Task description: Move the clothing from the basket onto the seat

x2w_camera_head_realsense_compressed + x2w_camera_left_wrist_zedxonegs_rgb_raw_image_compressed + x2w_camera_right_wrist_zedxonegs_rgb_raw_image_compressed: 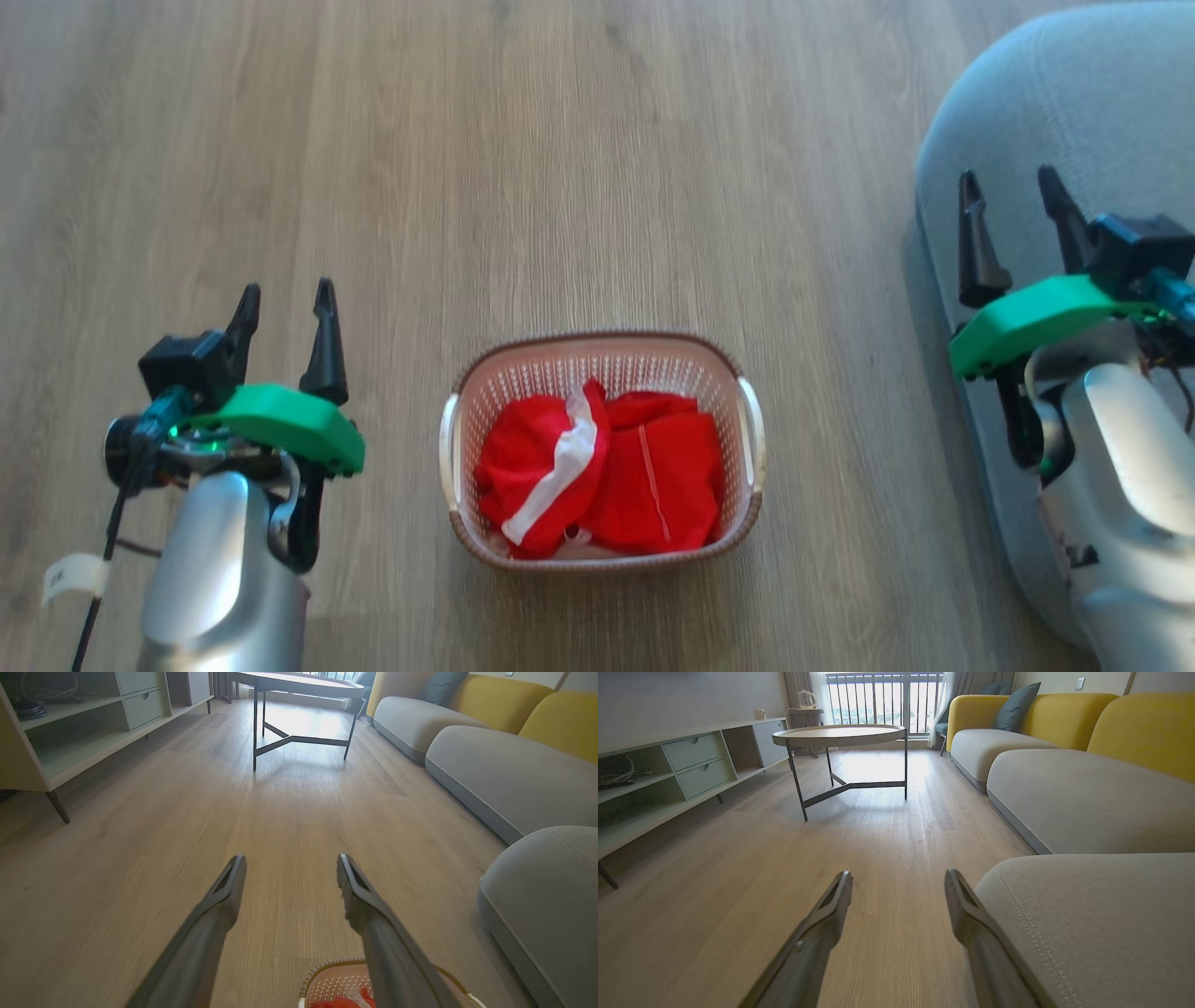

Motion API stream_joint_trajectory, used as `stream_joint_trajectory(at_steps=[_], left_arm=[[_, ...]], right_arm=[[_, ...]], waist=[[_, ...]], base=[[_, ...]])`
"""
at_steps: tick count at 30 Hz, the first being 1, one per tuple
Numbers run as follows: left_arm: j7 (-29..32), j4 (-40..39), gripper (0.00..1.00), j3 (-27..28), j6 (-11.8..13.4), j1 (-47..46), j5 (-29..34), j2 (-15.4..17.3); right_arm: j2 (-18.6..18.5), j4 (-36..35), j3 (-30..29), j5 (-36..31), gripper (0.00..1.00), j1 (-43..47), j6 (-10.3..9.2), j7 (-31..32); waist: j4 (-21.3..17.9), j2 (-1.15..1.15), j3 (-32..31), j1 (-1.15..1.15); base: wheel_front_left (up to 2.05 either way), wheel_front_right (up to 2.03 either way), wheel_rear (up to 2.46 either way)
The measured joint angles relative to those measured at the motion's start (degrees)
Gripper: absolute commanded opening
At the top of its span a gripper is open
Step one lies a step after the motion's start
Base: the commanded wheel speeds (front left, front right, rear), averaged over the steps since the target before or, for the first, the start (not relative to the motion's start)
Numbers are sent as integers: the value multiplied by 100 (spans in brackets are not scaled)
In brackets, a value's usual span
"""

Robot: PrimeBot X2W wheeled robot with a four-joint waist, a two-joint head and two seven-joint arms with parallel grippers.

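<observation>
while the two bright red soft fabric garments (597, 476) lie bunched inside the small cream perforated plastic basket (551, 373), the left gripper (287, 287) and the right gripper (1006, 175) hang spread and empty.
one garment, on the left side, carries a broad white stripe (568, 459); the other sits plain red beside it. the basket stands on the pale wooden plank floor (560, 168), between the two arms. the left gripper hovers over the floor near the basket's left. the right gripper is poised over the edge of the large grey upholstered seat cushion (1074, 93), well apart from the basket.
</observation>
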Motion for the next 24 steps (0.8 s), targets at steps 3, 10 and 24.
stream_joint_trajectory(at_steps=[3,10,24], left_arm=[[0,-52,100,-156,44,-120,-96,0],[-8,-96,100,-643,102,-321,-364,-1],[-8,196,100,-2468,122,-966,-671,1]], right_arm=[[-1,-125,-35,-58,100,-115,0,0],[0,-494,-114,-158,100,-480,0,-7],[56,-1122,-30,-249,100,-1269,0,-48]], waist=[[-6,0,269,0],[-59,0,955,1],[-357,0,2368,1]], base=[[0,0,0],[0,0,0],[0,0,0]])
